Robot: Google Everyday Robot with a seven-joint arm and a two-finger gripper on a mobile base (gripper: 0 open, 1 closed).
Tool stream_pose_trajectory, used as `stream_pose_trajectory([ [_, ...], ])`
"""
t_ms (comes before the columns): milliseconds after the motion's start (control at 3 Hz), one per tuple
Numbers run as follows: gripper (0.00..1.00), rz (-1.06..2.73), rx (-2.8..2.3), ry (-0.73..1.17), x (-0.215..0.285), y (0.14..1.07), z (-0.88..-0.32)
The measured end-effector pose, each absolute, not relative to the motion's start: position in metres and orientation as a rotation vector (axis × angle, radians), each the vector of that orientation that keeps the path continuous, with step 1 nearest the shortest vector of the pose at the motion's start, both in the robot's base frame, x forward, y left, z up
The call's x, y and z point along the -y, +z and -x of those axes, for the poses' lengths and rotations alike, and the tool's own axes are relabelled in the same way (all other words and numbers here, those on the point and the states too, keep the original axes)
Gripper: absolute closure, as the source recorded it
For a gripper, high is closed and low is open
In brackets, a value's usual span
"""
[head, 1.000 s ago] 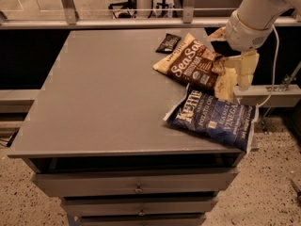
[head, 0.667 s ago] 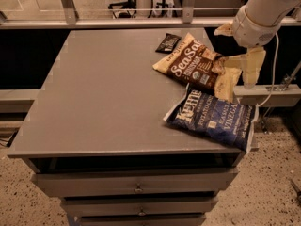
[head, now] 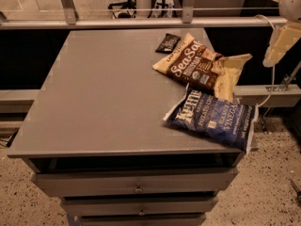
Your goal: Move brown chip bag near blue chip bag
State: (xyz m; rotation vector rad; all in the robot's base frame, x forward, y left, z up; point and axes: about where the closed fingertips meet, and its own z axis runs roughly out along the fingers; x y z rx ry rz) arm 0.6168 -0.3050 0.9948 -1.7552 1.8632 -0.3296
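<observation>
The brown chip bag (head: 195,66) with white "Sea Salt" script lies flat at the table's right rear, its cream bottom end sticking out over the right edge. The navy blue chip bag (head: 211,119) lies just in front of it at the right front corner; their edges touch or overlap slightly. My gripper (head: 278,18) hangs at the top right, up and to the right of the brown bag and off the table's side. It is open and holds nothing. One cream finger (head: 281,42) points down.
A small dark bar wrapper (head: 168,43) lies behind the brown bag near the rear edge. The grey table (head: 103,93) has drawers under its front. A metal rail (head: 141,22) runs behind it. A cable hangs at the right.
My gripper has risen and moved right, away from the brown bag's cream end. Both bags lie where they were.
</observation>
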Motion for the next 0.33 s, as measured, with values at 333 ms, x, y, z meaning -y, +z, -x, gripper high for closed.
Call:
stream_pose_trajectory([
  [333, 0.00, 1.726, -1.862, -0.327, 0.3074, 1.0007, -0.6161],
])
